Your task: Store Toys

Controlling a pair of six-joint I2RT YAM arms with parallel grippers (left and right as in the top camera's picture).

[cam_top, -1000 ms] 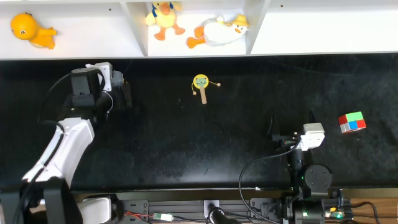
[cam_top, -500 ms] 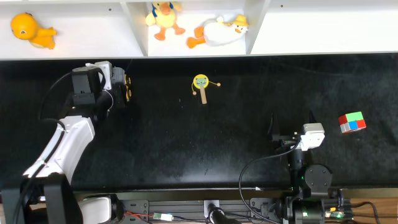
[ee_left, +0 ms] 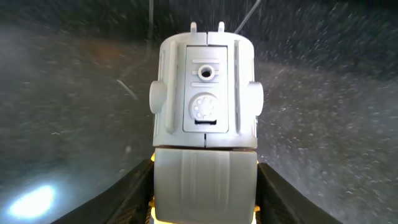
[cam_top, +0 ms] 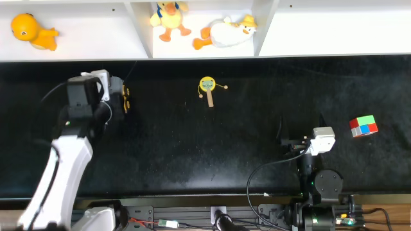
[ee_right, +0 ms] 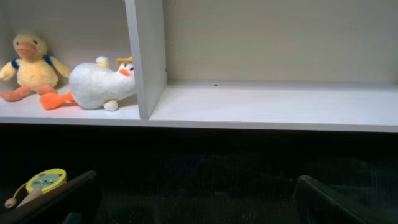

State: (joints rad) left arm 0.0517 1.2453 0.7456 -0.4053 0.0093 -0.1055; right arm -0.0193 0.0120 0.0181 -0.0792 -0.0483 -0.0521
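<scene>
**Operator:** While my left hand (ee_left: 205,208) is clamped on one end of the grey plastic robot toy (ee_left: 205,106), I lift the toy near the left end of the black surface (cam_top: 192,154), just short of the white shelf (cam_top: 334,29). It is off the surface.

**Observer:** What worries you?

**Operator:** The grip is high, and the body hangs down beyond the fingers (ee_left: 134,193). I judge a fast swing could tip the toy loose, or its lower end could catch the shelf edge going in.

**Observer:** And the right hand (ee_right: 198,182)?

**Operator:** Spread wide, holding nothing, close to its base.

**Observer:** Do the views agree?

**Operator:** They add to each other. The left wrist view gives me the toy's back and the grip, while from above I get a yellow-and-black sliver. The top view gives me the multicoloured cube (cam_top: 363,126) at the far right. The right wrist view looks into the shelf at the yellow plush duck (ee_right: 26,65) and the white plush duck (ee_right: 99,84). It also catches the yellow round rattle (ee_right: 43,182).
</scene>
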